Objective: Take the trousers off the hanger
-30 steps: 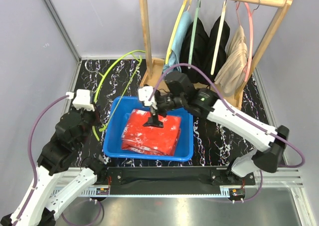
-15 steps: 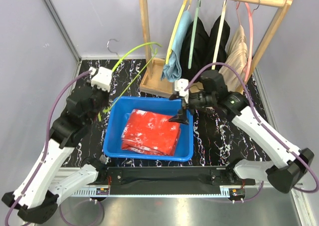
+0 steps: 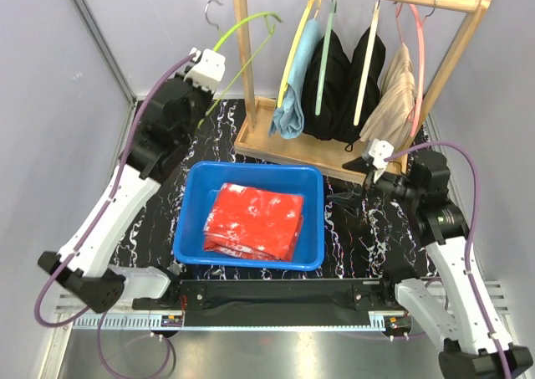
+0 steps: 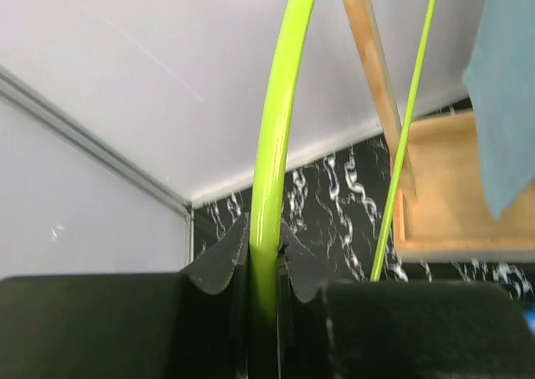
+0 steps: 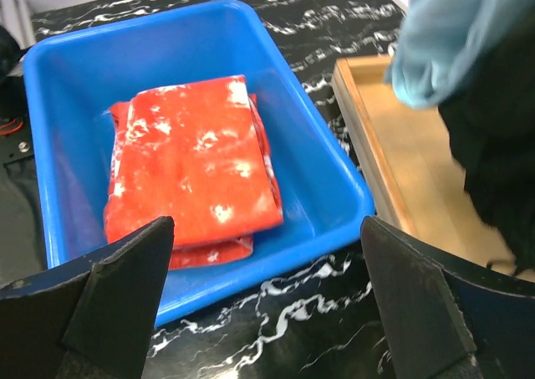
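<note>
Clamping the bare hanger [image 3: 242,29] at upper left, the left pincer [image 4: 263,249] holds it high, likely to rehang; the right pincer [image 5: 267,312] gapes empty; red trousers [image 3: 255,222] lie in the bin [image 3: 192,220], centre.

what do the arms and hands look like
The left arm and right arm have white shell links with black joints, and a purple cable loops along each. A white camera block sits at each wrist. The left hand and right hand have black wedge-shaped fingers.
</note>
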`<state>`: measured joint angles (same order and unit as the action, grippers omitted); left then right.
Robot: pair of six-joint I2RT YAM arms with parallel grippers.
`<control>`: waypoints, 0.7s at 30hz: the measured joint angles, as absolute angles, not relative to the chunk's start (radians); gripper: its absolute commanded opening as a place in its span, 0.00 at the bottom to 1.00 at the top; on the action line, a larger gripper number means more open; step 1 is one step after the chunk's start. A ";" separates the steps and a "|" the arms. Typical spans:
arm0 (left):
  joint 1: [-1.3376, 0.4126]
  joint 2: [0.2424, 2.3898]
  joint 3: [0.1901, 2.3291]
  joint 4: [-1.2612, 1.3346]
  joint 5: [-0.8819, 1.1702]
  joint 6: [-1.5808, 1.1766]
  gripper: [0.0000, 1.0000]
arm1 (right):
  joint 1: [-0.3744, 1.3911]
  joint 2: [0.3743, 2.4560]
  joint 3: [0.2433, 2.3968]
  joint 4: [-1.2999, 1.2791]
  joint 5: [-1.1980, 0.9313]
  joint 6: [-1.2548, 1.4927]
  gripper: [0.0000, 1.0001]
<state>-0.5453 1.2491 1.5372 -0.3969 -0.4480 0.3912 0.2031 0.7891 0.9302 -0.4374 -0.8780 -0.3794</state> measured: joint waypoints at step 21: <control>-0.574 1.784 1.995 -0.136 -0.508 0.565 0.00 | -0.020 0.580 0.692 -0.348 -0.922 -0.218 1.00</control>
